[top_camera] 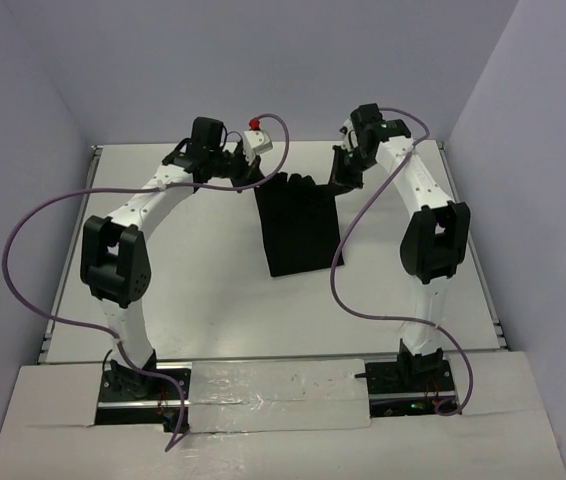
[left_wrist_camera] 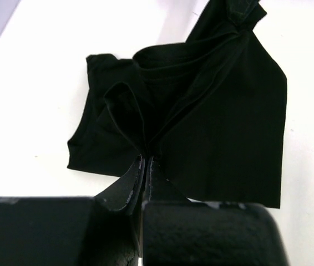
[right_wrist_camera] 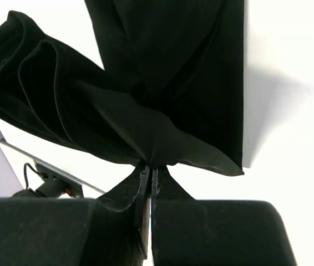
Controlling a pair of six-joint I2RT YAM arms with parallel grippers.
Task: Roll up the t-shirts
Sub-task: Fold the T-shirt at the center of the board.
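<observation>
A black t-shirt [top_camera: 297, 228] lies folded into a long strip at the middle back of the white table. Its far end is lifted and bunched between both grippers. My left gripper [top_camera: 250, 172] is shut on the far left corner of the t-shirt [left_wrist_camera: 212, 127], with pleats fanning out from its fingertips [left_wrist_camera: 146, 160]. My right gripper [top_camera: 343, 172] is shut on the far right corner of the t-shirt [right_wrist_camera: 146, 111], the cloth gathered at its fingertips [right_wrist_camera: 149, 168]. The near end of the strip rests flat on the table.
A small white box with a red knob [top_camera: 255, 138] sits on the wrist of the left gripper. Purple cables [top_camera: 23, 270] loop from both arms. The table's raised rim [top_camera: 493, 300] runs along the right side. A taped sheet [top_camera: 273, 392] lies between the arm bases.
</observation>
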